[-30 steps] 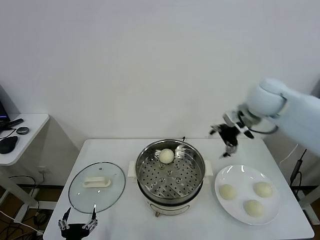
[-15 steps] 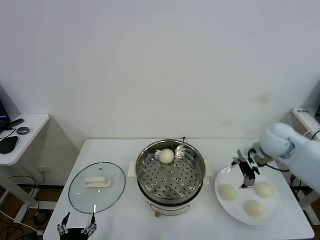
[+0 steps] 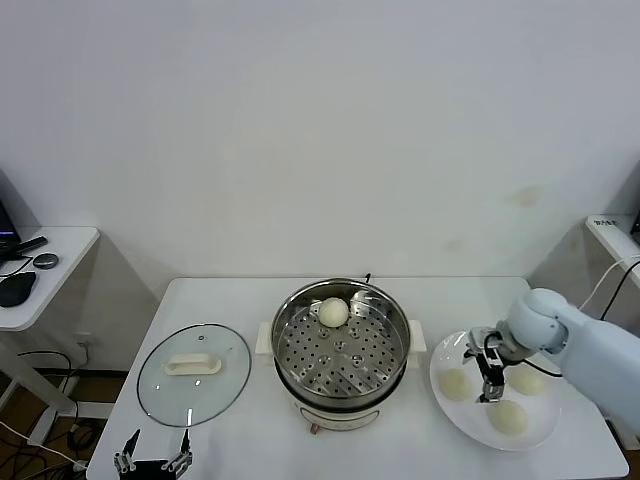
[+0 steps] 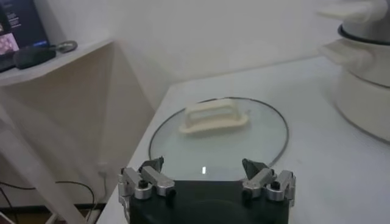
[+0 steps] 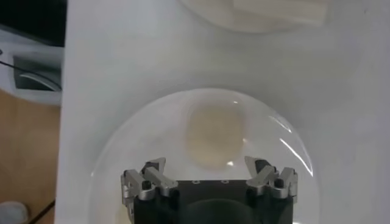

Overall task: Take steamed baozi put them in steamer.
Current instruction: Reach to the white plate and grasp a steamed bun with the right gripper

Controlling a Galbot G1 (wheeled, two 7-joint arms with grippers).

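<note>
My right gripper (image 3: 489,378) has dropped, fingers wide and empty, over the plate (image 3: 448,403): one baozi (image 3: 333,312) in the steamer (image 3: 392,352), three left.

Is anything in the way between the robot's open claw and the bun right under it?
Nothing visible. The right gripper hangs open above a baozi on the white plate, with only air between them.
</note>
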